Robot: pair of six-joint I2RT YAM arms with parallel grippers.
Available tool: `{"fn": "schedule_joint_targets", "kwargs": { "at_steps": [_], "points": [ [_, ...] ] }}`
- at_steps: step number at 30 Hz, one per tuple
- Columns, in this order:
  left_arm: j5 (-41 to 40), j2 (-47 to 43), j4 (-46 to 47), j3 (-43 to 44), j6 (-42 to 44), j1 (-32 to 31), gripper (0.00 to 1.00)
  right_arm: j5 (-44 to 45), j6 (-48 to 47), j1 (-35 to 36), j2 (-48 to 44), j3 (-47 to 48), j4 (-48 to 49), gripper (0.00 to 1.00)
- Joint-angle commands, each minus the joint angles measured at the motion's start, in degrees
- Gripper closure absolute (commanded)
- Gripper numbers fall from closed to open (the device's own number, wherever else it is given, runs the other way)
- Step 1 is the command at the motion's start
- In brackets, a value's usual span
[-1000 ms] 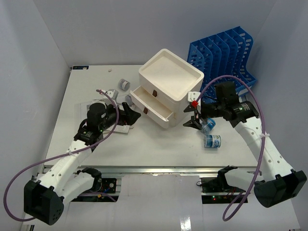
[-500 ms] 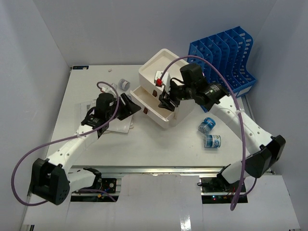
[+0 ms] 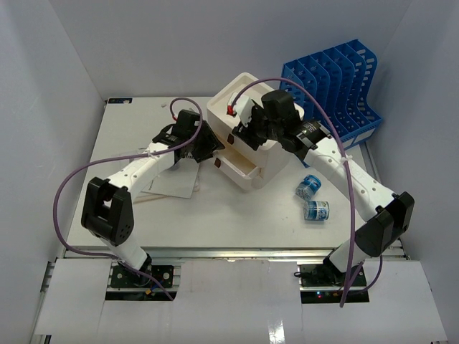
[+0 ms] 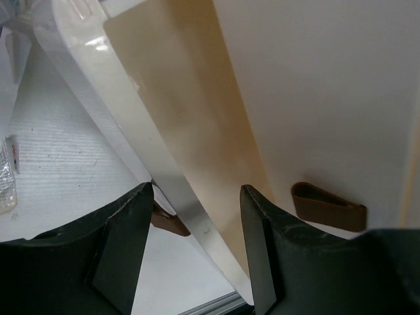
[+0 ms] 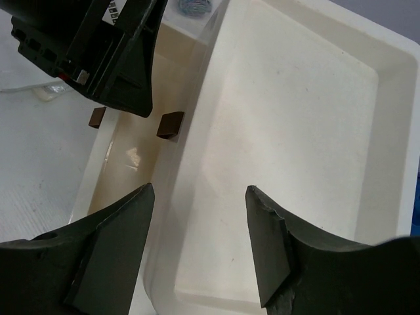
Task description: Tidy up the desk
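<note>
The white desk [image 3: 237, 215] carries a white two-drawer box [image 3: 276, 154] with a tray top [image 5: 295, 131]. Its lower drawer stands pulled out. My left gripper [image 3: 206, 143] is open at the box's left side. In the left wrist view the left gripper [image 4: 193, 256] straddles a drawer's front panel [image 4: 177, 177], whose brown handle [image 4: 169, 222] sits beside the left finger. My right gripper [image 3: 245, 127] hovers open over the tray's left rim, and nothing lies between the fingers of the right gripper [image 5: 200, 249].
A blue slotted file rack [image 3: 333, 82] stands behind the box at the right. Two blue-and-white rolls [image 3: 308, 188] [image 3: 316, 210] lie on the desk right of the box. Loose papers [image 3: 171, 185] lie under the left arm. A metal rail [image 3: 229, 251] runs along the front edge.
My left arm has swung from the papers up to the drawer front, its jaws narrower than before. My right arm has left the rolls and moved over the box's tray top.
</note>
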Motion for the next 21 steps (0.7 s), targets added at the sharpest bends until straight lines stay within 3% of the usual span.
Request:
{"fn": "schedule_joint_targets", "kwargs": {
  "at_steps": [1,8,13,21],
  "points": [
    [-1.87,1.98,-6.86,3.63,-0.02,-2.04,0.36,2.41,0.05,0.20,1.18,-0.95,3.31,0.37],
    [-2.02,2.96,-8.20,4.71,0.75,-3.10,0.42,2.07,1.55,0.16,5.42,0.23,2.45,0.41],
    [-3.39,0.27,-8.73,2.73,1.82,-3.10,0.63,2.67,2.48,-1.61,8.37,1.57,2.48,0.51],
    [-4.43,-6.88,-9.24,-3.48,2.71,-3.01,0.69,2.67,3.48,-5.77,10.84,3.62,2.17,0.61]
  ]
}}
